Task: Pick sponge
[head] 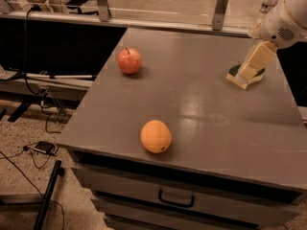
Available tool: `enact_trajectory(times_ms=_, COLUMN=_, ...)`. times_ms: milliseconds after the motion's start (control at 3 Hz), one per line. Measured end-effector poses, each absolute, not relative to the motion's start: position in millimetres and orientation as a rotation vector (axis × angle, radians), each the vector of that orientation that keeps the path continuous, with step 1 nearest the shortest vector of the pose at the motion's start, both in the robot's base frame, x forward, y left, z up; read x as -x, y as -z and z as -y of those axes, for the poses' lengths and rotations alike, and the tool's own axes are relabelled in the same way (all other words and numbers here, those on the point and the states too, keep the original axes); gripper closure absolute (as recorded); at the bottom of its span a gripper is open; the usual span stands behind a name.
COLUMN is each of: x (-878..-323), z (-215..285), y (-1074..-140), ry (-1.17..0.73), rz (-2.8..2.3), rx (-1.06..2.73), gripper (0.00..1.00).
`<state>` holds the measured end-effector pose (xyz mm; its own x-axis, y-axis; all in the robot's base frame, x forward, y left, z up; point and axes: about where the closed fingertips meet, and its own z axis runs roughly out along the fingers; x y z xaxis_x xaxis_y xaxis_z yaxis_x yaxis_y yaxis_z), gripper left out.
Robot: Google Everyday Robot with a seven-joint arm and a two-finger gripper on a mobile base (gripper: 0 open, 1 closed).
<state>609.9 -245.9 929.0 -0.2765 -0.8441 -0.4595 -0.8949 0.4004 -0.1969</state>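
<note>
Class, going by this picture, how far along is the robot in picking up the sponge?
Done: the gripper is positioned at the sponge, far right on the table. In hand: nothing yet. Left: gripping and raising it; the sponge lies flat on the table.

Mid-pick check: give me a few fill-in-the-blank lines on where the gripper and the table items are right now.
1. The gripper hangs right over the ____, at the right side of the table in the camera view.
2. The fruit nearest the table's front edge is the ____.
3. The red fruit farther back is the ____.
Missing words: sponge; orange; apple.
</note>
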Motion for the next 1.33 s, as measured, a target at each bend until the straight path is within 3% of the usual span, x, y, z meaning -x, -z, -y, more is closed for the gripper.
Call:
enact_trajectory(times_ms=667, x=-644.4, z=272.7, y=-903.0, ry=-0.303, rz=-2.202, rx=1.208, gripper=0.0)
enact_trajectory(times_ms=1333, x=-662.8, z=295.2, y=-880.4, ry=-0.265, rz=-2.23, rx=1.064, gripper=0.0)
